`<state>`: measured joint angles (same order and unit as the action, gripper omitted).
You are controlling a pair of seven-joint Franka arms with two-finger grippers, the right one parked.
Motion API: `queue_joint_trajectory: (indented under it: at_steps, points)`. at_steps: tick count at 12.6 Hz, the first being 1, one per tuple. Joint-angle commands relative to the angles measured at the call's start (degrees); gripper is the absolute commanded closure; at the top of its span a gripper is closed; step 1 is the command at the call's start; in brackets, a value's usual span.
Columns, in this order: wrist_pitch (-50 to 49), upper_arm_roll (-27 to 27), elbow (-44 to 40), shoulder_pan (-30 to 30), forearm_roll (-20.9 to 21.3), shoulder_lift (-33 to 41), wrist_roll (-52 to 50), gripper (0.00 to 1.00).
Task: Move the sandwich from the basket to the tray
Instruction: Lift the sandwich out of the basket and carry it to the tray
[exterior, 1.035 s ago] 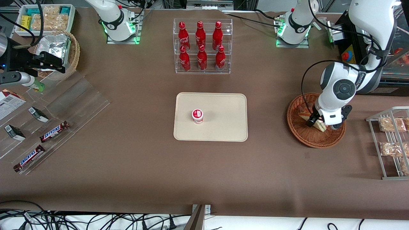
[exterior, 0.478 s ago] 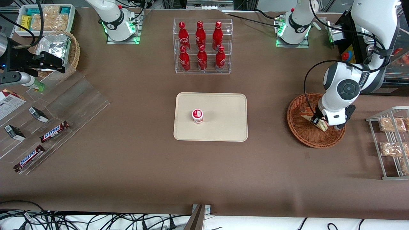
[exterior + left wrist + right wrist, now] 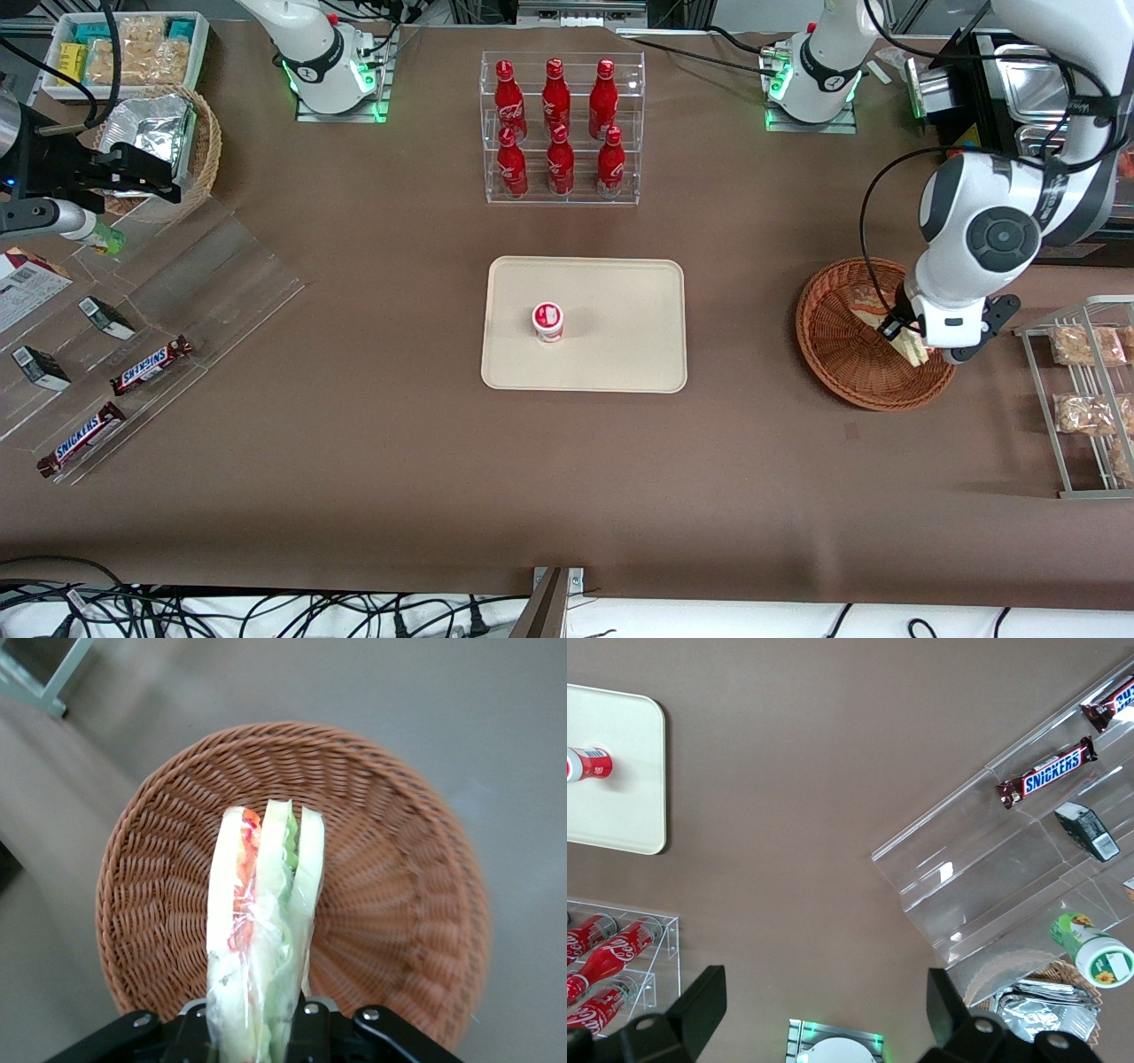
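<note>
**Sandwich pinched over basket, tray waiting**

Brown counter [image 3: 354, 443] with snack displays at both ends. Tool [image 3: 905, 341] sits above the basket [image 3: 842, 354], toward the working arm's end of the counter, pinching the sandwich [image 3: 897, 335] between its fingers. In the wrist view the tool [image 3: 261, 1028] clamps the wide end of the sandwich [image 3: 261, 930]; the wedge sticks out from the jaws with the basket [image 3: 399, 904] floor showing underneath it. Whether it is touching the wicker or lifted off, cannot tell.

Sandwich look: triangular wedge, pale bread slices stacked side by side, red filling strip along one layer, green leafy layer next to it, all wrapped in clear film that wrinkles and shines. Edge-on to the wrist camera, layers visible as stripes.

Basket: round, shallow, reddish-brown weave, nothing else seen in it.

Tray [image 3: 620, 354]: cream rectangle with rounded corners, mid-counter, well apart from the basket toward the parked arm's end. Small red-and-white cup [image 3: 547, 322] stands upright on it.

Clear rack of red bottles [image 3: 556, 128] stands farther from the front camera than the tray. Wire rack with bagged snacks [image 3: 1085, 394] is just beside the basket at the working arm's edge. Snickers bars [image 3: 115, 399] on a clear stepped stand at the parked arm's end.
</note>
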<state>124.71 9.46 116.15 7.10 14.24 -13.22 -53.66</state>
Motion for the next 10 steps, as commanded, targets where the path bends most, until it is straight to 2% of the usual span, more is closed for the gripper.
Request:
queue_joint_trajectory:
  at_steps: [1, 4, 10]
  points:
    - [-5.95, 1.44, -5.21, 0.46, -6.13, 1.80, 9.15, 1.00]
    - [-14.56, 5.03, -12.77, 0.11, -9.66, 1.71, 17.69, 1.00]
    - [-20.30, 18.47, -18.15, -0.41, -9.84, 1.36, 21.93, 1.00]
